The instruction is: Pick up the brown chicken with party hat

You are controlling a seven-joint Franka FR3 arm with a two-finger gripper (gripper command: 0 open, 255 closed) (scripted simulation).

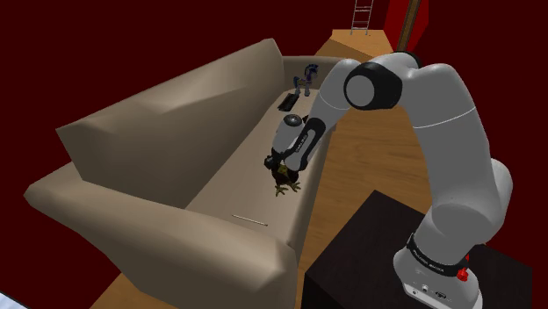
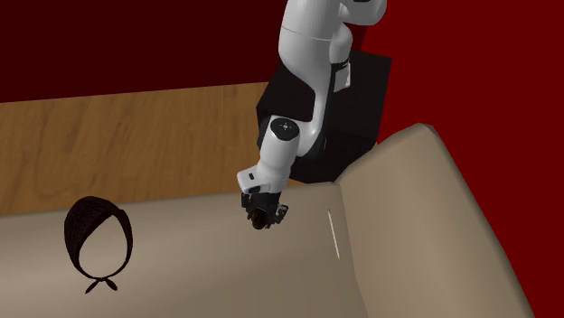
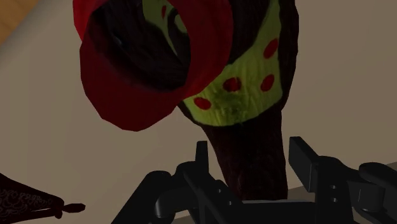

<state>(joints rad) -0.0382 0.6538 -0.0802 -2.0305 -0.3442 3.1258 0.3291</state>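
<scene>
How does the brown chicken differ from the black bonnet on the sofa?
The chicken is dark brown with a red-spotted yellow-green hat; the bonnet is all black. The chicken is at the gripper; the bonnet lies well apart from it. Both show against the beige sofa seat.
</scene>
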